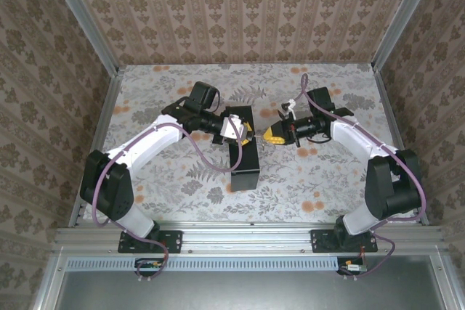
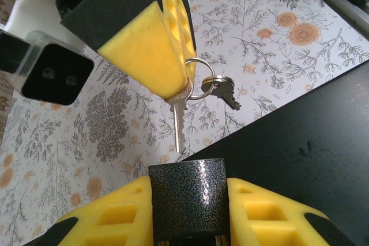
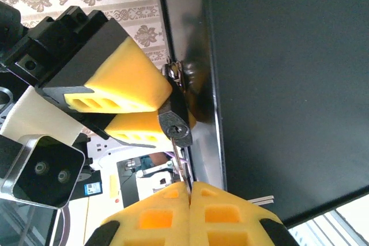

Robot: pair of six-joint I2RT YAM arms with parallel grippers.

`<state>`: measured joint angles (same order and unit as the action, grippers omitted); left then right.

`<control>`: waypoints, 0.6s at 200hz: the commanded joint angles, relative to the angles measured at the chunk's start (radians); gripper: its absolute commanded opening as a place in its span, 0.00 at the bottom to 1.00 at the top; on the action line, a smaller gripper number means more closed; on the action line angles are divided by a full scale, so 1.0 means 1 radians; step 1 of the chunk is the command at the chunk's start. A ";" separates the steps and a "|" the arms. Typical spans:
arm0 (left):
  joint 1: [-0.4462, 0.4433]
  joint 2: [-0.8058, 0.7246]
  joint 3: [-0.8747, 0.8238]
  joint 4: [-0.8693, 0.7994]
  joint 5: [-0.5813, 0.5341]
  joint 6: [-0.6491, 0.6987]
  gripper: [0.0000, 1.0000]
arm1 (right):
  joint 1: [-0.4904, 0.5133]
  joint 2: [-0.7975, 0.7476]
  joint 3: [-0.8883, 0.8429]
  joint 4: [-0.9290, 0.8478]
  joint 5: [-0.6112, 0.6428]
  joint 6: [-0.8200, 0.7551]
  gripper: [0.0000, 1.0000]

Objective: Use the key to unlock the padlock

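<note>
The padlock (image 2: 187, 191) has a dark speckled body and sits squeezed between the yellow pads of my left gripper (image 2: 187, 214). From the right wrist view the padlock (image 3: 176, 120) is held beside the edge of the black box (image 3: 277, 84), keyhole facing my right gripper (image 3: 189, 191). That gripper is shut on the silver key (image 3: 180, 165), whose tip is just short of the keyhole. In the left wrist view the key (image 2: 177, 125) points down at the padlock, with a ring (image 2: 199, 79) and a second key (image 2: 228, 93) dangling beside it.
The black box (image 1: 243, 157) lies mid-table between the two arms, with my left gripper (image 1: 242, 132) and right gripper (image 1: 275, 134) meeting over the middle of its right edge. Floral tabletop (image 1: 320, 179) surrounds it, and patterned walls close the back and sides.
</note>
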<state>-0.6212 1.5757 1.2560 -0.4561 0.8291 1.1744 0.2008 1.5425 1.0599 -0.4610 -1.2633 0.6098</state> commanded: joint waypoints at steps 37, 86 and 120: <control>-0.009 -0.043 0.017 0.032 0.045 0.004 0.18 | 0.019 0.022 0.038 0.001 0.000 0.001 0.00; -0.008 -0.040 0.016 0.033 0.041 0.004 0.18 | -0.012 0.000 0.016 -0.014 -0.005 -0.014 0.00; -0.008 -0.039 0.017 0.033 0.044 0.004 0.18 | -0.017 -0.001 0.009 -0.018 -0.005 -0.019 0.00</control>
<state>-0.6212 1.5757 1.2560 -0.4576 0.8253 1.1744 0.1875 1.5551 1.0725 -0.4526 -1.2640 0.6048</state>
